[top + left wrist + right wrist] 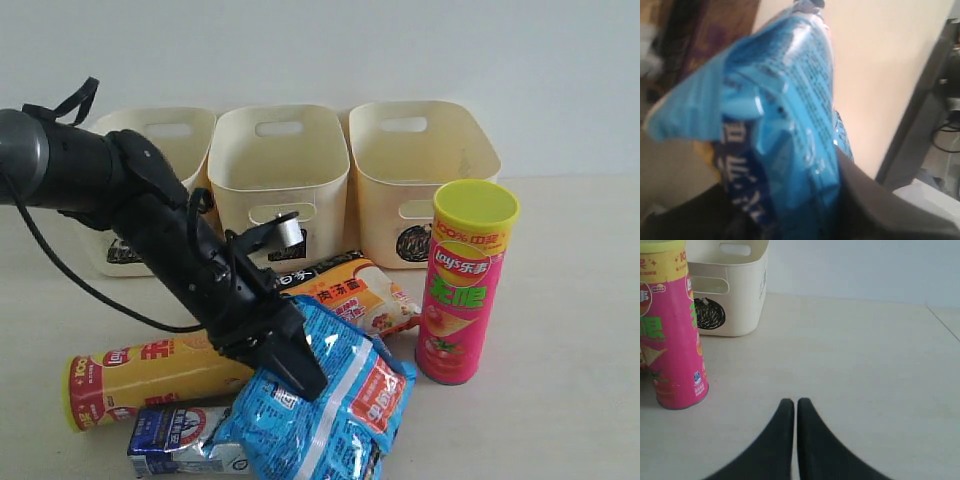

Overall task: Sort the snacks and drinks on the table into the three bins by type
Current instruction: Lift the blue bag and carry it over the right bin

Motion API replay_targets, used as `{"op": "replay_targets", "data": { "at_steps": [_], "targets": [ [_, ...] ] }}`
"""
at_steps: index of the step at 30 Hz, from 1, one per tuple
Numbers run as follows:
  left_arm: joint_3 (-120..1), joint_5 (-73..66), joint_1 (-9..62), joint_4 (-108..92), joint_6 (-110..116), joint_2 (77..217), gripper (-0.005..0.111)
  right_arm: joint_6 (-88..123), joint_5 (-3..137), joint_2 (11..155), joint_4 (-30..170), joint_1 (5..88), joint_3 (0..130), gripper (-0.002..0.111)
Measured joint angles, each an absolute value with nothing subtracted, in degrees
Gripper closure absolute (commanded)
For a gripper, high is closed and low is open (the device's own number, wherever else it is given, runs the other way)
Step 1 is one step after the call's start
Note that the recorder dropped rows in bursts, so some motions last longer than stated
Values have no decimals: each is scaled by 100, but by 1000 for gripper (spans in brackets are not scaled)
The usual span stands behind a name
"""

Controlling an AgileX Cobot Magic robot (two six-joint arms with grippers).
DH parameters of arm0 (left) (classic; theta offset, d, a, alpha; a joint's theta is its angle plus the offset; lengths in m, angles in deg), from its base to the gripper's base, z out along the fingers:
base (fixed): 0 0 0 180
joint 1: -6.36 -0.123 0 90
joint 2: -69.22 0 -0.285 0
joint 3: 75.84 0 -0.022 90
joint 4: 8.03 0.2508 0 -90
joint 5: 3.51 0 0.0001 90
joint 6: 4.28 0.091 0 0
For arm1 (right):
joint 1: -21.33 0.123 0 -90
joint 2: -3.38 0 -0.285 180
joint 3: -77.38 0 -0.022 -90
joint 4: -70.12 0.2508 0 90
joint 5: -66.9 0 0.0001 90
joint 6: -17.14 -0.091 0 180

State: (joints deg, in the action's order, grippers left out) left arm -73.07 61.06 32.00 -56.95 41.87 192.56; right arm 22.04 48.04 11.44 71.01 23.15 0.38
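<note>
My left gripper (300, 368) (790, 212) is shut on the upper left edge of the large blue bag (335, 410) (785, 115), which fills the left wrist view. The bag overlaps the lying yellow-red chip tube (150, 370), the blue-and-white milk pouch (175, 442) and the orange bag (355, 292). The pink-red tube (465, 285) (670, 340) stands upright to the right. Behind stand the three bins: triangle (150, 130), square (280, 150), circle (420, 150) (740, 290). My right gripper (790, 402) is shut and holds nothing, low over bare table (855, 365). The purple carton shows, blurred, at the upper left of the left wrist view.
The left arm (150, 220) stretches across the front of the triangle and square bins. Bare table (570, 400) lies right of the pink-red tube. A pale wall (400, 50) rises behind the bins.
</note>
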Motion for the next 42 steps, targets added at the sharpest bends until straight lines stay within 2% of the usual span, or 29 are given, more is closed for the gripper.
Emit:
{"op": "replay_targets", "data": {
  "at_steps": [8,13,22,27,34,42],
  "targets": [
    [-8102,6543,3200,-6059,3938,19256,102,2204,4804,1144,7101,2315,38,108],
    [-8489,6573,3187,-5550,3445,19097,102,2204,4804,1144,7101,2315,38,108],
    [-8931,6602,2421,-5746,3381,18744,102,2204,4804,1144,7101,2315,38,108],
    [-9465,6591,2360,-5981,3381,18744,102,2204,4804,1144,7101,2315,38,108],
    [-10161,5441,2357,-6188,3415,18817,102,2204,4804,1144,7101,2315,38,108],
    [-10974,5042,2559,-6654,3694,19473,102,2204,4804,1144,7101,2315,38,108]
  ]
}}
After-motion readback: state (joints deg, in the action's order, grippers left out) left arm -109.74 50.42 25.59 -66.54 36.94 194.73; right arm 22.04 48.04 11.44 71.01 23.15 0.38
